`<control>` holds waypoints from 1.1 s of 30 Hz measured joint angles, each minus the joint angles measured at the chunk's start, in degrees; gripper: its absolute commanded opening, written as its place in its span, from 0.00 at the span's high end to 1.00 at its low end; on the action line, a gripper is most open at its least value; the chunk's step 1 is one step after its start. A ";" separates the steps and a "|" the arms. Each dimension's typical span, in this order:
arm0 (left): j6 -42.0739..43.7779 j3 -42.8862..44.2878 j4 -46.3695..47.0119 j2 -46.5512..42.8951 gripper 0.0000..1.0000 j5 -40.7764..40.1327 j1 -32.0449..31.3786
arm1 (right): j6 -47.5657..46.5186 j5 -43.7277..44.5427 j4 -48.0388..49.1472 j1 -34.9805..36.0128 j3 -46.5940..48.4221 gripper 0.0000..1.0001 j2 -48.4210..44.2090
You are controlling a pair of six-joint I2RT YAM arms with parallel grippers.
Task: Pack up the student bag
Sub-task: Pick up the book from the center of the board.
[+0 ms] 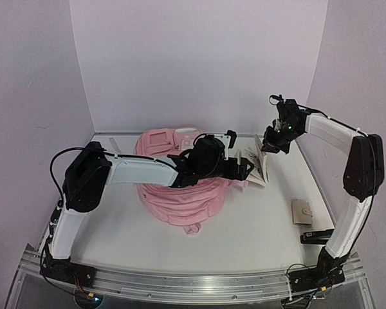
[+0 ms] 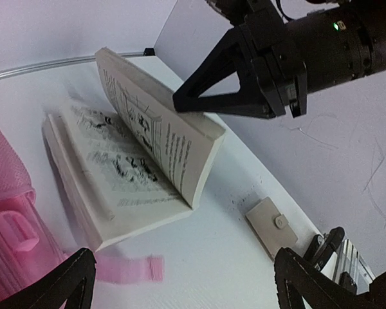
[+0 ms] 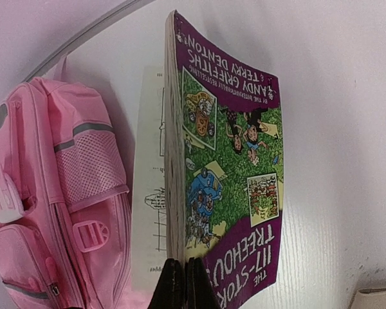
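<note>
My right tool (image 3: 180,283) is pinched tight on the raised half of the Treehouse paperback (image 3: 231,161). The book's other half lies open on the counter (image 1: 264,219). My left tool (image 2: 183,257) gapes wide beside the book, holding nothing. The pink student bag (image 1: 180,199) lies mid-counter, just left of the book.
</note>
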 measured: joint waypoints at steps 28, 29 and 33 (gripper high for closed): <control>5.46 11.33 3.36 14.06 0.20 4.79 -0.19 | 9.04 -6.16 2.88 1.99 -4.10 1.00 -3.10; 5.81 11.33 3.37 14.27 0.20 4.37 -0.22 | 10.02 -6.44 2.99 2.00 -4.22 1.00 -3.12; 6.10 11.33 3.40 14.61 0.20 2.90 -0.43 | 13.40 -6.95 4.08 2.09 -6.61 1.00 -4.26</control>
